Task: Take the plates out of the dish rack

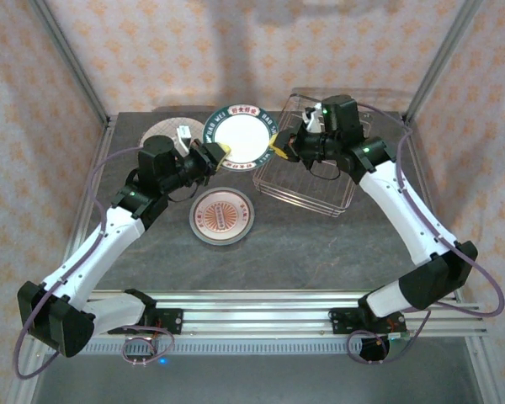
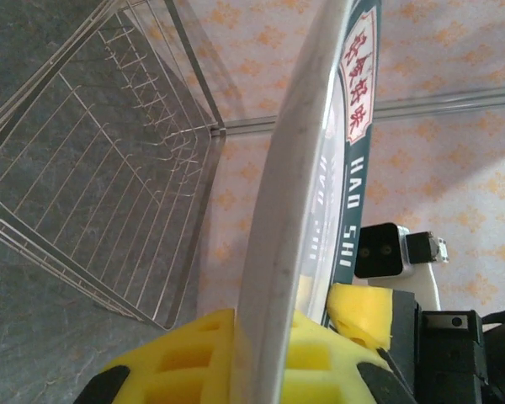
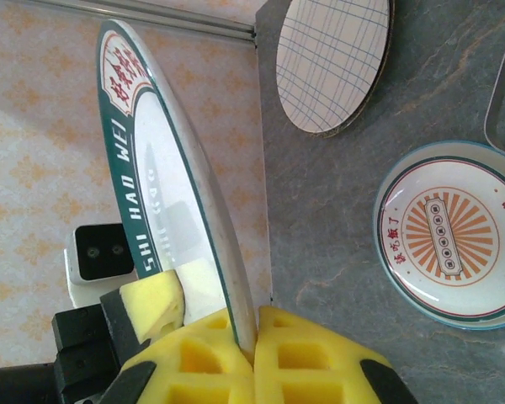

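Both are clamped on one green-rimmed plate (image 1: 240, 139): left pincer (image 1: 222, 152) on one edge, right pincer (image 1: 279, 148) on the opposite edge. The rack (image 1: 307, 181) sits just beside the right pincer, and there's an orange-patterned plate (image 1: 223, 216) on the table (image 1: 320, 244) near the left one.

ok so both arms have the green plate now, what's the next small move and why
Probably open the right gripper. Both it and the left gripper are shut on opposite rims of the green-rimmed plate beside the dish rack, so letting go would free the left gripper to set it down.
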Robot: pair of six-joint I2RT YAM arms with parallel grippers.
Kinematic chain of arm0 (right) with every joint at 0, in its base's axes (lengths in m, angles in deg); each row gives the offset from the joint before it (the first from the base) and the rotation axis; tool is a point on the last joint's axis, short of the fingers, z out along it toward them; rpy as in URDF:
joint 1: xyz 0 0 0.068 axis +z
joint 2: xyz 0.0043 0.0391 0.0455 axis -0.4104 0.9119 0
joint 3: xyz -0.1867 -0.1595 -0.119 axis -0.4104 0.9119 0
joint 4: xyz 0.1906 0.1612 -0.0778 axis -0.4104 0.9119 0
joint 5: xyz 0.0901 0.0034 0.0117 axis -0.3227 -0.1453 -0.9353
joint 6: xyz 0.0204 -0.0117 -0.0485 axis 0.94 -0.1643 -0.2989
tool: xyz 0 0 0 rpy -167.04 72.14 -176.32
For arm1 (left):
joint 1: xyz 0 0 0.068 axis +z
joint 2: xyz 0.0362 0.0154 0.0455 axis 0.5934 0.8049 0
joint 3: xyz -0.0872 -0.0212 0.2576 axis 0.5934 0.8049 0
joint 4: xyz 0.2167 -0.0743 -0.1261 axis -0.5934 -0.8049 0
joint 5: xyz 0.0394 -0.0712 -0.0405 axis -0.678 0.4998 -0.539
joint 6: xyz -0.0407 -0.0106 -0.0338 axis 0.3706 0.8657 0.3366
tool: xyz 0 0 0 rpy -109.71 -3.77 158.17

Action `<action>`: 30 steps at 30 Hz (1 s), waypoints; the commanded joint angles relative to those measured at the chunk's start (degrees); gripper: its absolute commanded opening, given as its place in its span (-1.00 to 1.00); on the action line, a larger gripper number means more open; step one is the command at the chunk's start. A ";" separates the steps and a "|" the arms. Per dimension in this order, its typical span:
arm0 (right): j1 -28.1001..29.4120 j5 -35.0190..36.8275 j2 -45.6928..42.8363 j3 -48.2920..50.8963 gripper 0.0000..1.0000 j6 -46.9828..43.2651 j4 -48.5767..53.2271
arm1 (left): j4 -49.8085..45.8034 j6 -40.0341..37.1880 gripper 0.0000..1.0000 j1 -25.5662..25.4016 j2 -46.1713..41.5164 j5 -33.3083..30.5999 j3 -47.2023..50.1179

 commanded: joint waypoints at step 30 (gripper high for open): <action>10.56 15.15 -29.45 32.45 0.27 -50.18 -17.30 | -8.60 -6.66 -1.00 3.57 -20.66 -8.61 29.31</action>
